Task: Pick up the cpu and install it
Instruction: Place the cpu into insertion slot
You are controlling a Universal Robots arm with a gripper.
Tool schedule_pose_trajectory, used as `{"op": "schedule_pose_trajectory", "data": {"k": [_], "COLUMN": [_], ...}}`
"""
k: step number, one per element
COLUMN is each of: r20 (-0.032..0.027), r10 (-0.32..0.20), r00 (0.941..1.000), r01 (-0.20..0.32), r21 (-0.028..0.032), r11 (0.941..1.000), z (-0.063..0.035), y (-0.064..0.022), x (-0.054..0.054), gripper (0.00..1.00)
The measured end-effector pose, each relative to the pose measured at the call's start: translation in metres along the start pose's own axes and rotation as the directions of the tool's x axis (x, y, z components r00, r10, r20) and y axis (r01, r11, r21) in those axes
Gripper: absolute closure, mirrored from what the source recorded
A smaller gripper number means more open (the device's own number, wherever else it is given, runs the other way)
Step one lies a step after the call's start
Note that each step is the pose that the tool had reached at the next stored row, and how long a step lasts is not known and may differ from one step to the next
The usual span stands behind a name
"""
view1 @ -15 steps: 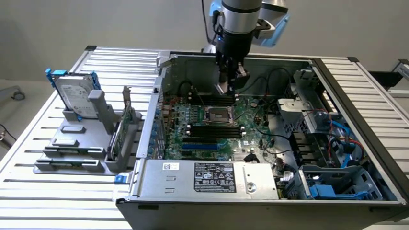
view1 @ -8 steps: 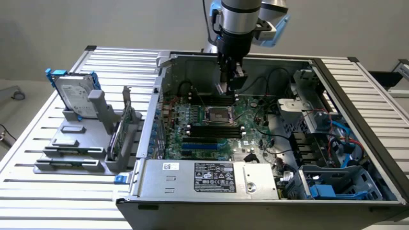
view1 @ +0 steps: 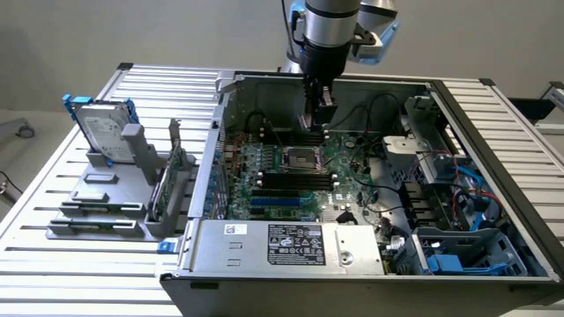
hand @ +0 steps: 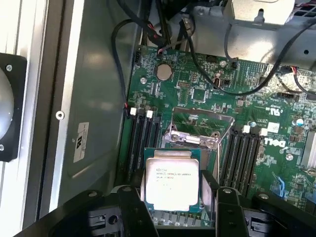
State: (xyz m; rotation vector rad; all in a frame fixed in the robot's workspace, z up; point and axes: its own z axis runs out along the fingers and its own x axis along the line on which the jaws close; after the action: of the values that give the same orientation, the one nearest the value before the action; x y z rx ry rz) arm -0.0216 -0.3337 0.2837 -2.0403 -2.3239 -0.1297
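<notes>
Cpu [hand: 173,180] held near the open socket [view1: 300,157].
Jaws clamp its edges, with the socket at twelve o'clock from them; a tilted or offset landing could damage the socket.

The arm [view1: 328,33] reaches into the open computer case [view1: 264,295], jaws over the motherboard [view1: 351,155]. A hard drive [view1: 99,129] stands in a grey rack [view1: 97,206].

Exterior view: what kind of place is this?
Probably a robotic PC-assembly lab bench: an open computer case on a slatted metal table, a hard drive in a grey fixture, the robot arm over the motherboard.
</notes>
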Motion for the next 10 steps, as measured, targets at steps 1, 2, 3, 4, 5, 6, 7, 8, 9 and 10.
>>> {"op": "schedule_pose_trajectory", "data": {"k": [1, 2, 3, 4, 5, 6, 7, 8, 9, 10], "r20": [0.0003, 0.0006, 0.0009, 0.0012, 0.0015, 0.0019, 0.0022, 0.0026, 0.0028, 0.0032], "r10": [0.014, 0.027, 0.04, 0.054, 0.067, 0.082, 0.096, 0.11, 0.124, 0.138], "r00": [0.9999, 0.9996, 0.9992, 0.9986, 0.9977, 0.9966, 0.9954, 0.9939, 0.9923, 0.9904], "r01": [-0.014, -0.027, -0.04, -0.054, -0.067, -0.082, -0.096, -0.11, -0.124, -0.138], "r21": [-0.0007, -0.0013, -0.0017, -0.002, -0.0021, -0.0026, -0.0031, -0.0036, -0.0041, -0.0047], "r11": [0.9999, 0.9996, 0.9992, 0.9986, 0.9977, 0.9966, 0.9954, 0.9939, 0.9923, 0.9904], "z": [0.0, 0.0, 0.0, 0.0001, 0.0001, 0.0002, 0.0002, 0.0003, 0.0004, 0.0004], "y": [0.0, 0.0, -0.0001, -0.0001, -0.0001, -0.0001, -0.0001, -0.0002, -0.0002, -0.0002], "x": [0.0, 0.0, 0.0, 0.0, 0.0, 0.0, 0.0, 0.0, 0.0, 0.0], "gripper": [0.46, 0.46, 0.46, 0.46, 0.46, 0.46, 0.46, 0.46, 0.46, 0.46]}}
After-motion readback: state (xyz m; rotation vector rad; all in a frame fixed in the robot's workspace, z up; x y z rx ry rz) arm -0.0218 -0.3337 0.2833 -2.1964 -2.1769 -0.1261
